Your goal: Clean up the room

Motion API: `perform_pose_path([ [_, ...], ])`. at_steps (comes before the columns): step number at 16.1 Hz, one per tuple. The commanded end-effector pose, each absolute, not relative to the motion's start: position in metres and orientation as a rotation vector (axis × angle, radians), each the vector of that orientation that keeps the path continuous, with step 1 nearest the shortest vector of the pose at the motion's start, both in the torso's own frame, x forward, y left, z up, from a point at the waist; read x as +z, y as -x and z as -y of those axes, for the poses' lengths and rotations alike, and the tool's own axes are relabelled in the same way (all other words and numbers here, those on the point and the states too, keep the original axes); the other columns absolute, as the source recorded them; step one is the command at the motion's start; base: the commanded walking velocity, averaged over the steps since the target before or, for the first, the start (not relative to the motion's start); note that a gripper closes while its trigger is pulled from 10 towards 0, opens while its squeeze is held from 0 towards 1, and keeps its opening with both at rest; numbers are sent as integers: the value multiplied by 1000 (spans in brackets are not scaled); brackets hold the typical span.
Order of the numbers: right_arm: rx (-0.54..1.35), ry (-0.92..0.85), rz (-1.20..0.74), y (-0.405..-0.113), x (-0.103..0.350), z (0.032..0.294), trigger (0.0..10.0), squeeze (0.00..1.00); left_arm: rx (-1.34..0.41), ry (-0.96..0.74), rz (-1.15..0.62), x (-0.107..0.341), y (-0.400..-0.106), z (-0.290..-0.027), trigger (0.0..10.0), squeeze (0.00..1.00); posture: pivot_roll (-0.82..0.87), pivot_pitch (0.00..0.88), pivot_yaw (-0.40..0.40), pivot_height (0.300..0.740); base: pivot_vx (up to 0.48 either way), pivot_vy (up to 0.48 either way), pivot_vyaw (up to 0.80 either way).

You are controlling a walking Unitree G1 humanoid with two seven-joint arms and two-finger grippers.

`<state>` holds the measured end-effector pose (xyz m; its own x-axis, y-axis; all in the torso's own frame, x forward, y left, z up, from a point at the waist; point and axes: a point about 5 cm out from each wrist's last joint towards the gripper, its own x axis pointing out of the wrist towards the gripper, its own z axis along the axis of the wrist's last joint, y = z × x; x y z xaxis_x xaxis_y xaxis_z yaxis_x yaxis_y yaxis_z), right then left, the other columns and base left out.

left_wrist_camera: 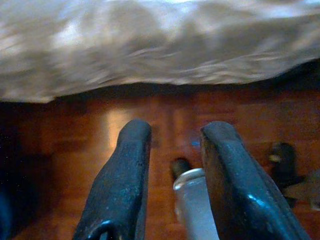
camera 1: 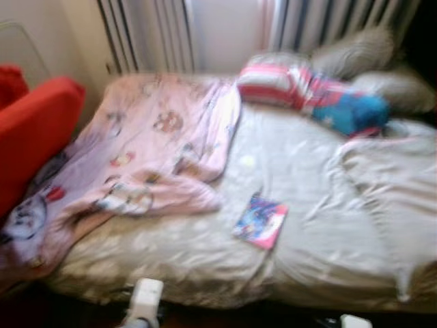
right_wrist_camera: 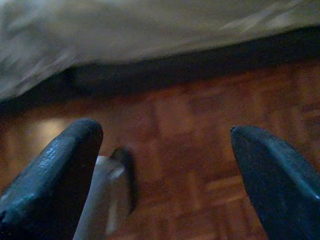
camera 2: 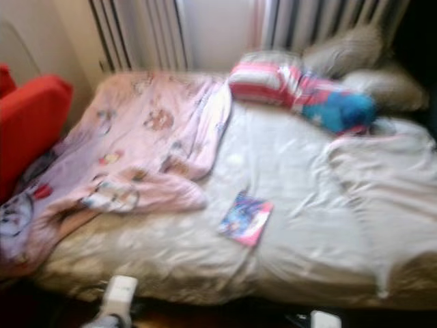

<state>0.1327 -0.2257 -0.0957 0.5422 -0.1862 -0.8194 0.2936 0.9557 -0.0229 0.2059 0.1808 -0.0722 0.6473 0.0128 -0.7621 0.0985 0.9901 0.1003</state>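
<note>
While the head views are blurred, they show a bed (camera 1: 321, 225) covered by a beige sheet, its near edge running across the lower part of the view. A pink printed blanket (camera 1: 157, 147) lies crumpled over the bed's left half and spills over the left edge toward a red chair (camera 1: 34, 130) that stands just beside the bed. A small colourful book (camera 1: 260, 221) lies flat on the open sheet near the near edge, just beside the blanket's lower fold and apart from it. At the far end, a striped pink pillow (camera 1: 273, 82) touches a blue item (camera 1: 351, 113), with two grey pillows (camera 1: 369, 61) behind them against the curtains (camera 1: 157, 34). The right half of the sheet is rumpled but carries nothing else.

The left gripper (left_wrist_camera: 172, 137) hangs low over the wooden floor (left_wrist_camera: 75, 135), short of the overhanging sheet edge; its fingers stand moderately apart and hold nothing. The right gripper (right_wrist_camera: 165, 137) hangs likewise above the parquet floor near the bed's dark underside, fingers spread wide, holding nothing. A strip of bare floor lies between each gripper and the bed edge.
</note>
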Motion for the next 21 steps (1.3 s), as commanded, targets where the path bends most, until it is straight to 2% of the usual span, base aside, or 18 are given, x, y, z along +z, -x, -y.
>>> perform_pose_path([
  [1,-270,-144,-954,-135,-97,217,10000,0,-8,-151,-904,-76,-197,-197,10000,0,31,18,17,740,0,-375,0],
  [21,-262,-146,-956,-135,-97,214,10000,0,-18,-164,-903,-75,-197,-198,10000,0,25,3,22,740,0,-377,0],
])
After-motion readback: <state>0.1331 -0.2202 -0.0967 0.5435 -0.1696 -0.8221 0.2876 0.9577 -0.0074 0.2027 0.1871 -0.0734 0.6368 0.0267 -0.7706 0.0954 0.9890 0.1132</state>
